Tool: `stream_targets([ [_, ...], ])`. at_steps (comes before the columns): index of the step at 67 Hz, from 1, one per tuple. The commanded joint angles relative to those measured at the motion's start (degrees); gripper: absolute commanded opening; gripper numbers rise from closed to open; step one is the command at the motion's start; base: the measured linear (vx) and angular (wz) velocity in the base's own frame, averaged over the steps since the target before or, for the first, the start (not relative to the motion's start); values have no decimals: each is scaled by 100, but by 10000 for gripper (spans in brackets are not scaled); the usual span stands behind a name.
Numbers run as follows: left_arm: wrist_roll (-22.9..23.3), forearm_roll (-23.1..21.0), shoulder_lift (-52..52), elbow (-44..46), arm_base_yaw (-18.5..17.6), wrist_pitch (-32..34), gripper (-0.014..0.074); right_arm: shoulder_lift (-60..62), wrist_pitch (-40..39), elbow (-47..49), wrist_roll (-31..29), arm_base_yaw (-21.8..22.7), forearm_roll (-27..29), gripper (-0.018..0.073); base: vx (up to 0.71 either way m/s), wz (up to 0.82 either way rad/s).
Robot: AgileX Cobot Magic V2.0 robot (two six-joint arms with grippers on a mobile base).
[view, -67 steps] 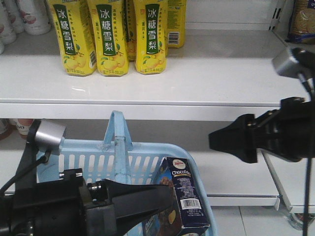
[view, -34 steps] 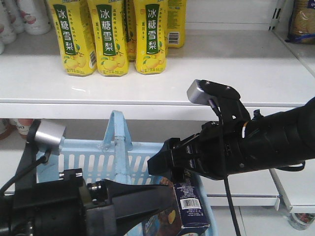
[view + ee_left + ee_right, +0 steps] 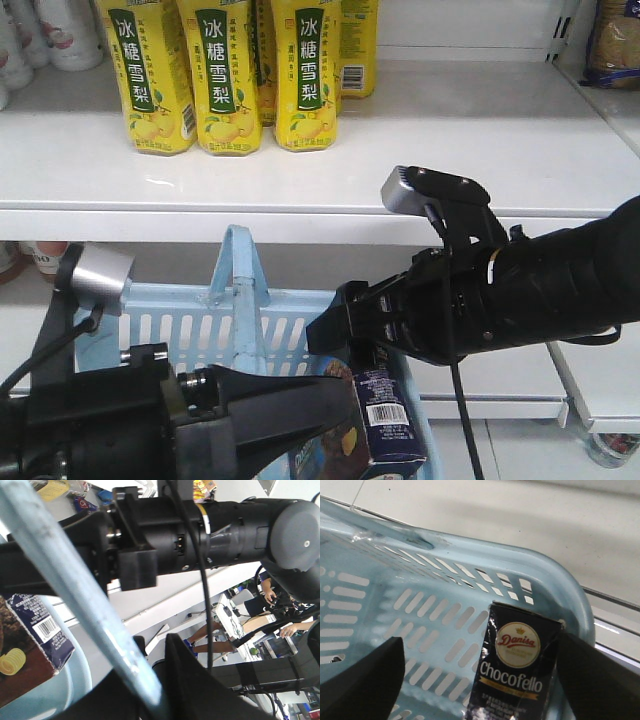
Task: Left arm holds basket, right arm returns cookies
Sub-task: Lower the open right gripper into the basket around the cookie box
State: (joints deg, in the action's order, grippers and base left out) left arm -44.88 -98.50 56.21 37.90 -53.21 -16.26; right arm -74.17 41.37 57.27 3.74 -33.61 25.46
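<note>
Below the shelf (image 3: 450,150), the cookies (image 3: 385,405) stand upright in the basket (image 3: 180,322).

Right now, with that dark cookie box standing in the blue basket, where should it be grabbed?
Probably near its top, from above: the cookie box stands nearly upright by the basket wall, its lower part sunk inside. The right gripper, fingers open, is lined up over its width.
</note>
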Motion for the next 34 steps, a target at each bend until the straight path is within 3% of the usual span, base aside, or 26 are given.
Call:
stream_targets([
  [1, -82, -344, -111, 209, -17, -180, -6, 50, -94, 169, -102, -49, 219, 589, 0, 0],
  [21, -82, -344, -111, 209, -17, -180, -6, -139, -211, 169, -47, -636, 204, 567, 0, 0],
  [34, -82, -344, -111, 209, -17, -180, -6, -412, -225, 169, -33, -629, 216, 547, 0, 0],
])
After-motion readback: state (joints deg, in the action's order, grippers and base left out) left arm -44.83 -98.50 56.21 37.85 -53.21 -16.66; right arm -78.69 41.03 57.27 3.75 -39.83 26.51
